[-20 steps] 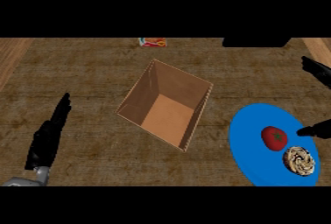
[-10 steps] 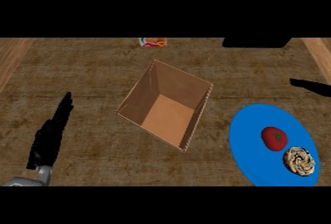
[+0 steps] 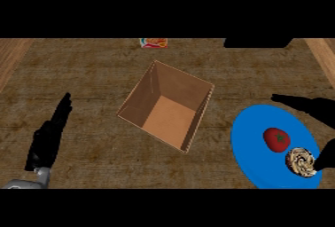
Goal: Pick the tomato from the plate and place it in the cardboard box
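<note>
The red tomato (image 3: 277,138) lies on the blue plate (image 3: 252,148) at the right, beside a round swirled pastry (image 3: 302,161). The open cardboard box (image 3: 167,105) sits mid-counter, left of the plate, with nothing in it. My right hand (image 3: 313,105) comes in from the right edge, open. Its fingers stretch over the plate's far rim and its thumb (image 3: 325,155) shows beside the pastry. It holds nothing, and the tomato lies apart from it between fingers and thumb. My left hand (image 3: 48,135) rests open at the left, fingers up.
A small red and orange packet (image 3: 153,42) lies at the counter's far edge. A dark object (image 3: 256,42) sits at the back right. Lighter wood strips border the counter at both sides.
My right hand has moved nearer and leftward, its fingers now over the plate's far rim and its thumb lower beside the pastry. Left hand, box and tomato have not moved.
</note>
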`<state>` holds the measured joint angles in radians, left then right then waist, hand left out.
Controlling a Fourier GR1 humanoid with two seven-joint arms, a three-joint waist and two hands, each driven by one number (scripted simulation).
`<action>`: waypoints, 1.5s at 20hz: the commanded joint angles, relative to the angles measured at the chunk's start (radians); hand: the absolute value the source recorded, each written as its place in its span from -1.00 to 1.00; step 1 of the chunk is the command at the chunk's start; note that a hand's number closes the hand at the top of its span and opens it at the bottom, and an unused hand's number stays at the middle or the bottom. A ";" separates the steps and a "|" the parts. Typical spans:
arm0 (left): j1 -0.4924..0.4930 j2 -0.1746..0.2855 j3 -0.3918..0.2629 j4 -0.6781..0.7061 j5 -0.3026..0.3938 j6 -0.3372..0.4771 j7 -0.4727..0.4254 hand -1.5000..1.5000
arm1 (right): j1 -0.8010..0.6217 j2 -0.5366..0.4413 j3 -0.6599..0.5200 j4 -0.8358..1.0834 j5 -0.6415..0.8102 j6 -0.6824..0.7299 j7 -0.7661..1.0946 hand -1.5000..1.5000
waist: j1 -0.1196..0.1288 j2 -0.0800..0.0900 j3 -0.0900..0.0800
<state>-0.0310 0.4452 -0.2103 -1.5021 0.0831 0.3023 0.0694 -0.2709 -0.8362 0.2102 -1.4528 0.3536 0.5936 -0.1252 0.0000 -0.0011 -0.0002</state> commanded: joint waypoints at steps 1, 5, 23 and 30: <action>-0.018 -0.026 0.027 -0.012 -0.031 -0.026 0.044 0.00 | 0.002 0.038 -0.048 -0.046 0.027 0.075 0.075 -1.00 | 0.000 0.000 0.000; 0.064 -0.002 0.053 -0.076 -0.033 -0.054 0.031 0.00 | 0.054 0.101 -0.003 0.001 0.158 -0.023 0.046 -1.00 | 0.007 0.000 0.000; 0.049 -0.155 0.110 -0.105 -0.185 -0.102 0.088 0.00 | 0.102 0.224 -0.130 0.068 0.363 -0.001 -0.094 -1.00 | 0.003 0.001 0.000; 0.007 -0.199 0.147 -0.016 -0.213 -0.135 0.035 0.00 | 0.125 0.267 -0.150 0.040 0.417 0.009 -0.092 -1.00 | -0.002 0.001 0.000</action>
<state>0.0317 0.2837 -0.0741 -1.5844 -0.0985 0.1665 0.1122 -0.1779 -0.5853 0.0703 -1.3979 0.7356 0.6054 -0.2052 0.0018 -0.0006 0.0000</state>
